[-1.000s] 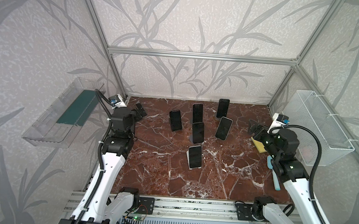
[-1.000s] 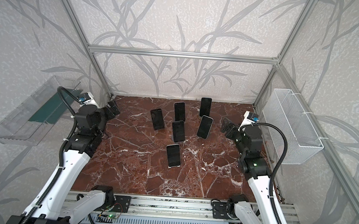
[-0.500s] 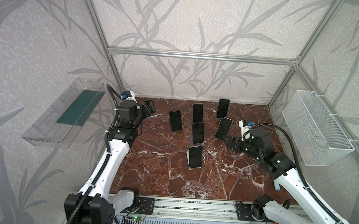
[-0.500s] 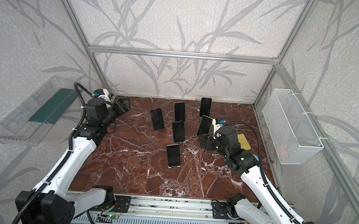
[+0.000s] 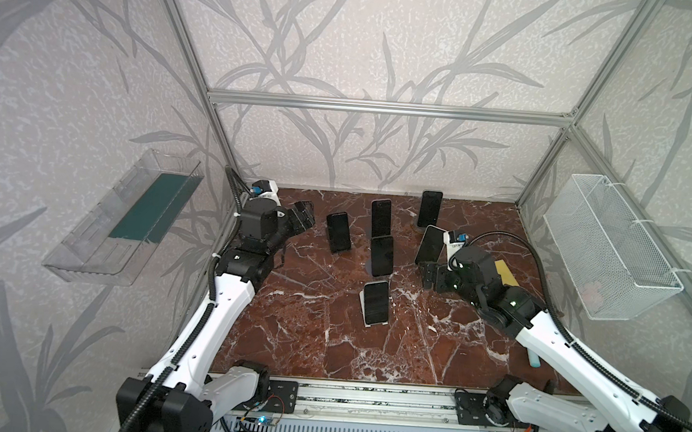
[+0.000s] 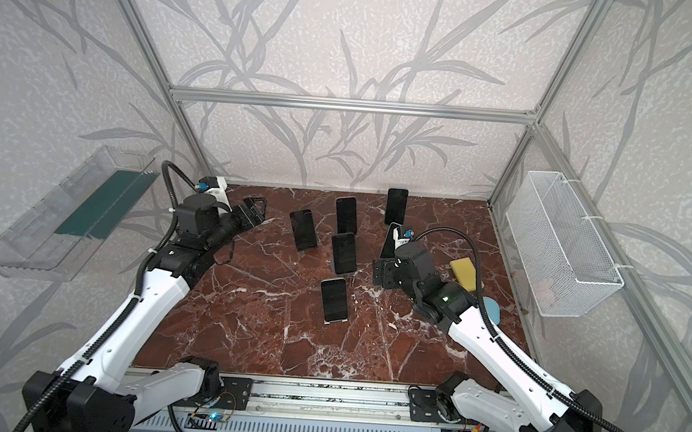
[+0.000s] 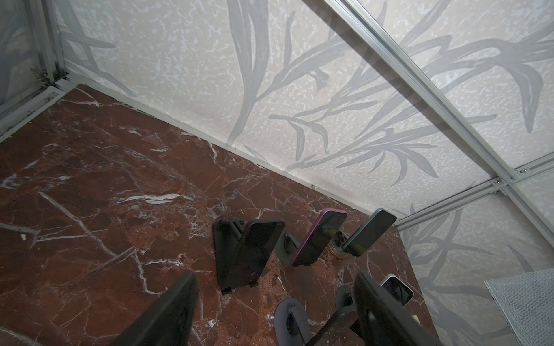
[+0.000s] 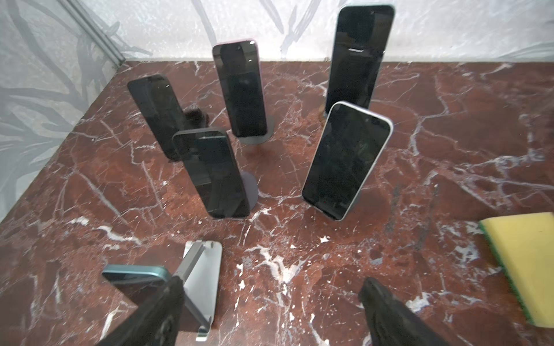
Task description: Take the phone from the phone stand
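Right tool (image 5: 427,275) gapes empty in front of the white-edged phone (image 5: 430,244), which leans on its stand (image 8: 358,196) on the table (image 5: 307,327); left tool (image 5: 304,216), also wide and empty, hangs well apart from that phone.

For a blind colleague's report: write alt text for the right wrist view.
Five dark-screened phones lean on stands on a red marble table, a sixth teal phone on a silver stand closer in. The black fingers are spread apart and empty; a yellow sponge lies nearby.
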Action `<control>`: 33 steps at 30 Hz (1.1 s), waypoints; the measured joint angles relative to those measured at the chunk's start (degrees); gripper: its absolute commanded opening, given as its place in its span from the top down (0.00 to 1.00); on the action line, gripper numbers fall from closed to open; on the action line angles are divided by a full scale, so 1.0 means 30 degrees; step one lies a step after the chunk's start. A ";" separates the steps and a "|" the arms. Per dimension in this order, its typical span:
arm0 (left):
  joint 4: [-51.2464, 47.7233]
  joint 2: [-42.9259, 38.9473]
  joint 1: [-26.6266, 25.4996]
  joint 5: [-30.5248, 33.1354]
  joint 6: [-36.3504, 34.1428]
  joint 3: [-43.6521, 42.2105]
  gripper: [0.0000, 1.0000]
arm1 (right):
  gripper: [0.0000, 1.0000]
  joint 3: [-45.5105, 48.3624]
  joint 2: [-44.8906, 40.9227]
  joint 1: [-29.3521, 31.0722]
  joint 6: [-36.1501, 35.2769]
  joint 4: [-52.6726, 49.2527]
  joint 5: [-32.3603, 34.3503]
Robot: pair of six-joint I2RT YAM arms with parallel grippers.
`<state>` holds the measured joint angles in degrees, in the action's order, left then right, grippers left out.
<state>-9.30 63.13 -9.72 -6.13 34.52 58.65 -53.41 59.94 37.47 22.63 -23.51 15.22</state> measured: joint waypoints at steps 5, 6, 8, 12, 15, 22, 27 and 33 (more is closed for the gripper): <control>-0.0015 0.0000 -0.0721 -0.0029 0.0146 0.0000 0.19 | 0.08 0.0007 0.0357 -0.0029 0.0437 0.0823 0.3198; -0.0015 0.0007 -0.0896 -0.0066 0.0168 0.0000 0.20 | 0.07 0.0007 0.0605 -0.0029 0.0459 0.1049 0.3694; -0.0015 0.0015 -0.1217 -0.0175 0.0204 0.0000 0.20 | 0.03 0.0000 0.1297 -0.0109 0.0568 0.1341 0.4554; -0.0007 0.0204 -0.1851 -0.0612 0.0226 0.0000 0.20 | 0.01 -0.0444 0.3534 -0.0692 0.0984 0.1297 0.5268; -0.0015 0.0554 -0.2033 -0.1049 0.0226 0.0015 0.20 | 0.01 -0.1756 0.5595 -0.1559 0.1333 0.1239 0.5275; -0.0095 0.0998 -0.2033 -0.1370 0.0277 0.0044 0.20 | 0.01 -0.5588 0.8721 -0.2922 0.2805 0.0597 0.5727; -0.0277 0.0998 -0.2033 -0.1508 0.0299 0.0226 0.21 | 0.01 -0.7788 1.0943 -0.3126 0.3315 -0.0095 0.5778; -0.0357 0.0998 -0.2025 -0.1588 0.0350 0.0342 0.21 | 0.01 -0.8444 1.2189 -0.3912 0.4656 -0.0918 0.5479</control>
<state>-10.37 66.13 -15.79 -10.90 35.57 59.68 -78.74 96.51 25.74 36.60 -26.26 31.66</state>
